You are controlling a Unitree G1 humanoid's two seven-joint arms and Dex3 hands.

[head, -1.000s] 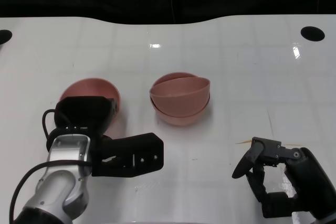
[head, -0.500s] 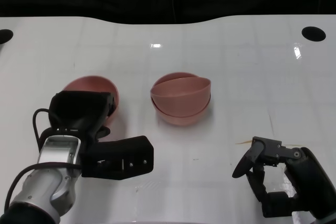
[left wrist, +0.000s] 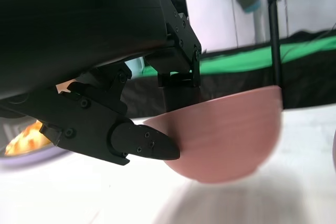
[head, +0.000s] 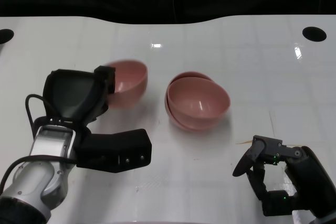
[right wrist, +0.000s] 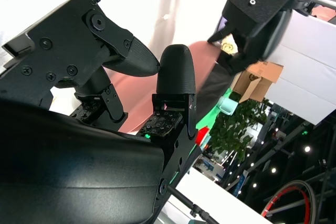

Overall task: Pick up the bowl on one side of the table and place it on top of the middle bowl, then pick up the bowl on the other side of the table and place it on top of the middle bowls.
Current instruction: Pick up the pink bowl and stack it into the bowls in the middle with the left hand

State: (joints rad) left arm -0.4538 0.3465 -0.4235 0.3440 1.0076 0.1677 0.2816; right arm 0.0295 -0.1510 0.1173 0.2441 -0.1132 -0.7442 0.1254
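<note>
My left hand (head: 79, 100) grips a pink bowl (head: 127, 82) by its rim and holds it above the white table (head: 252, 72), left of the middle stack. In the left wrist view the same bowl (left wrist: 231, 135) hangs clear of the surface, with black fingers (left wrist: 142, 142) against its outer wall. The middle stack of two pink bowls (head: 198, 106) sits at the table's centre, its inside tipped toward me. At the lower right my right hand (head: 265, 174) hovers above the table near the front edge, its fingers (right wrist: 176, 77) closed and holding nothing.
Two dark round holes (head: 314, 33) sit in the table's far corners, the left one (head: 4, 36) partly cut off. A black backdrop runs behind the far edge. A thin light stick (head: 244, 142) lies just beyond my right hand.
My left hand has lifted the left bowl off the table and carried it right, toward the stack. The stack now sits further right with its inside facing me. The right hand has stayed put.
</note>
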